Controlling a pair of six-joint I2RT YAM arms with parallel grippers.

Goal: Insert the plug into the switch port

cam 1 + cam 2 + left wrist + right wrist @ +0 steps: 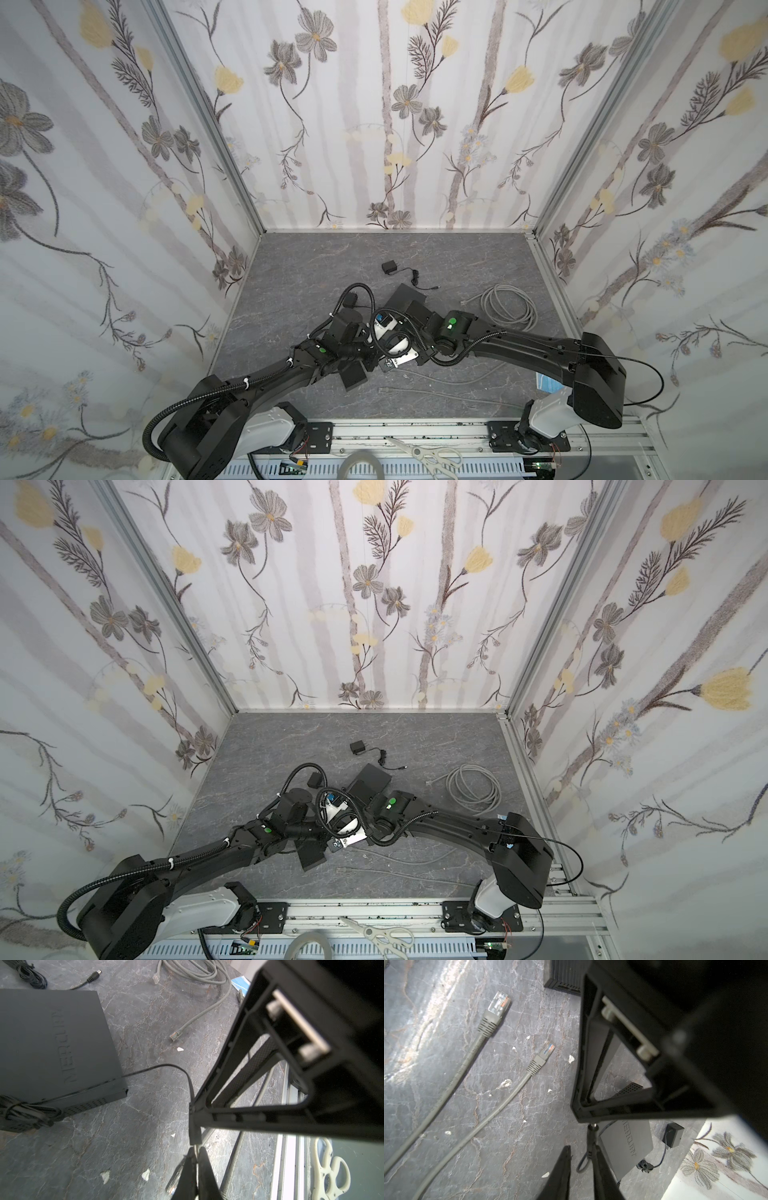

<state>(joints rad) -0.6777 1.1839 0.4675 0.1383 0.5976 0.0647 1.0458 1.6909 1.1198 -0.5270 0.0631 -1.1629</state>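
The left end effector (pixel 195 1148) is pinched closed on the small black plug (pixel 195 1134), clear of the surface (pixel 145 1126). The right end effector (pixel 581 1145) stands narrow beside it, grip unclear. The plug is probably light and rigid, trailing a limp cord (pixel 158 1066), so grip its moulded body. In a top view the switch (pixel 409 297) lies at one o'clock from both.

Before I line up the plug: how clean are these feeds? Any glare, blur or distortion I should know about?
Left wrist view: switch lettering readable, foreground blurred. Right wrist view: glare streak on the table, network plug sharp. Both top views: even light, and the wide angle splays the walls outward.
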